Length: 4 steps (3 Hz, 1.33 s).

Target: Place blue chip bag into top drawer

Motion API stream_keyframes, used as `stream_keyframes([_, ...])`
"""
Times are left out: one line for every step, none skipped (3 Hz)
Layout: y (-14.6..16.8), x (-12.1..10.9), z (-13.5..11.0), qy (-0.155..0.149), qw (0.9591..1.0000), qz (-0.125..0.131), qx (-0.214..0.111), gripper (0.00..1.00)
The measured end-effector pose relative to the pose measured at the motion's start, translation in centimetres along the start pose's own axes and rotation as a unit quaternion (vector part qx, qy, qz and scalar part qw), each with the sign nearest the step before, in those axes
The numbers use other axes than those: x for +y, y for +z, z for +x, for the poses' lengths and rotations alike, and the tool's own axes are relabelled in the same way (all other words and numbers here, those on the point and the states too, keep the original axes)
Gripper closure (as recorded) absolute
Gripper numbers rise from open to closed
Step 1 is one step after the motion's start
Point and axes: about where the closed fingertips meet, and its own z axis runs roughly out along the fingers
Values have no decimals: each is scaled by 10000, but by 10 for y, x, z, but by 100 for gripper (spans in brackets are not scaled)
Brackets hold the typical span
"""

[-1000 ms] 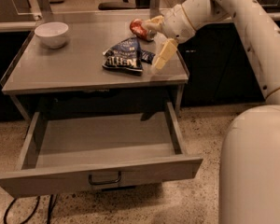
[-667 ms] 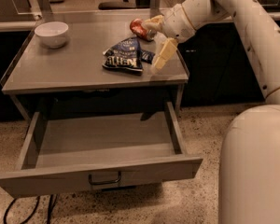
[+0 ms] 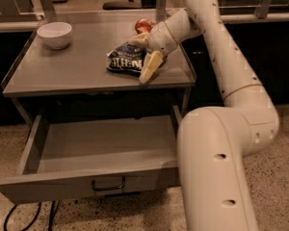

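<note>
The gripper (image 3: 144,54) is down on the table (image 3: 62,69), at the right end of the bag (image 3: 124,61). Its two pale fingers are spread wide and are not pinching anything. The bag lies on the table top, above the open drawer (image 3: 48,186). It is crinkly, shiny foil, all bumpy, so it could slip out or get caught by just a corner and fall on the floor. The drawer is flat, hard grey metal. A round red thing (image 3: 143,24) sits just behind the gripper and might get bumped.

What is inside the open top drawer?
Nothing visible: the top drawer shows bare grey floor; its rear, under the tabletop, is hidden. The blue chip bag lies on the tabletop, the open end effector at its right edge.
</note>
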Motion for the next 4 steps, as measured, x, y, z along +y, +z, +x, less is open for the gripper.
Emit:
stream_keyframes([10, -31, -8, -148, 9995, 271, -31, 0])
stream_keyframes([0, -40, -17, -255, 9984, 505, -63, 0])
stream_keyframes([0, -40, -17, -255, 9984, 506, -64, 18])
stream_keyframes([0, -40, -17, -255, 9984, 507, -65, 41])
